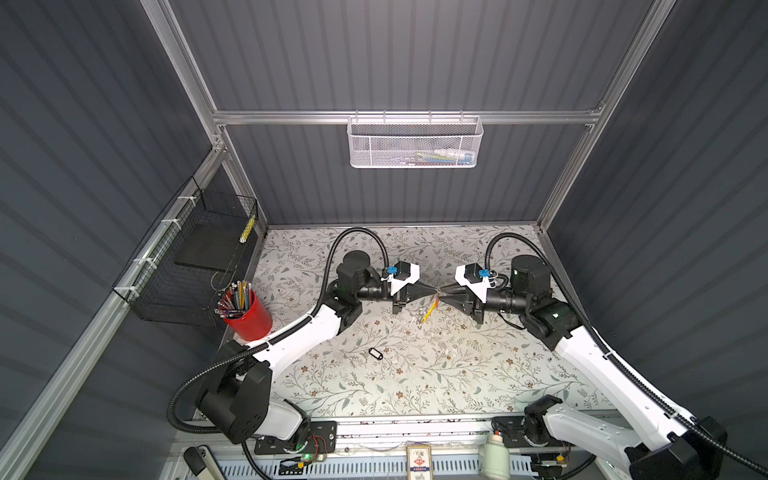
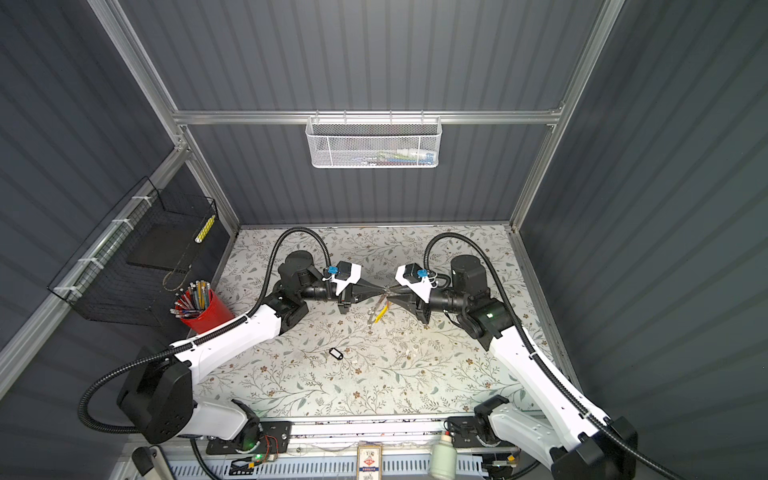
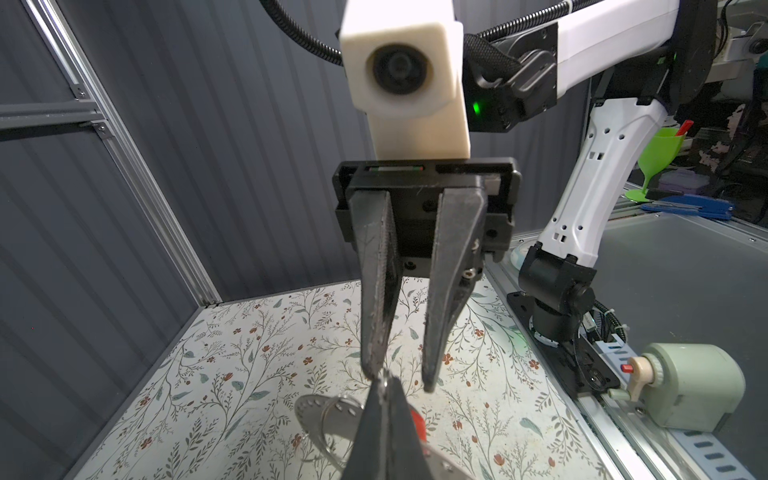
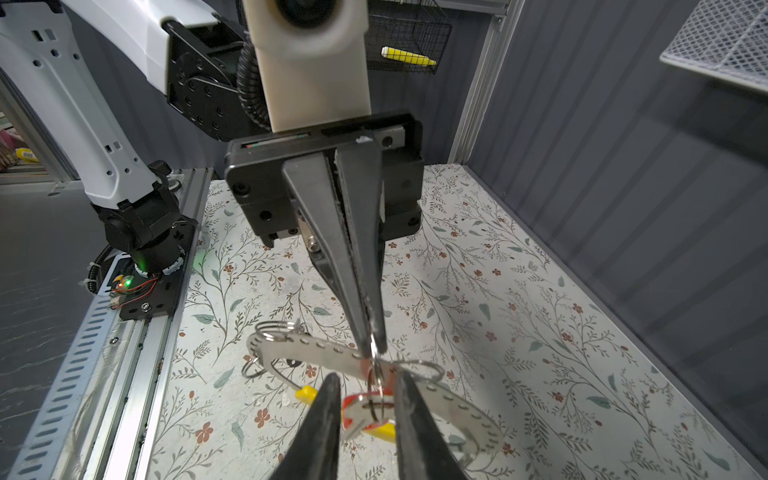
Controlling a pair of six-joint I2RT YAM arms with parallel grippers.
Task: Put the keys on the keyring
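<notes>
Right wrist view: my left gripper (image 4: 372,351) has its jaws pressed fully together on the keyring (image 4: 309,347), a holed metal band with a yellow piece (image 4: 305,393). The pinch sits where a small wire ring (image 4: 415,368) crosses the band, and I cannot tell whether that ring is caught too.

My right gripper (image 3: 401,380): its jaws stand part open, tips right up against the left tips. I see nothing clamped between them.

The red key (image 4: 361,413): it hangs just under the left tips, in the gap between my right fingers (image 4: 324,419). Whether it is fully threaded onto the band is too tangled to read.

The black key (image 1: 375,352): it lies flat on the table (image 1: 478,374), between the red cup (image 1: 249,318) and the hanging keyring, nearer the front than the cup. It is untouched, so I judge the task half done at best.

Keyring from above: in both top views it dangles in the air under the meeting tips, well away from the red cup, over the middle of the table.

Risk, slip: the left grip is a thin tip pinch on smooth metal. A nudge from my right fingers could twist the band loose and drop everything.

Risk, clash: the two sets of tips almost touch, so a small error in closing would strike finger on finger instead of the key.

Risk, red key: if it is only half on, pulling away could shake it off.
</notes>
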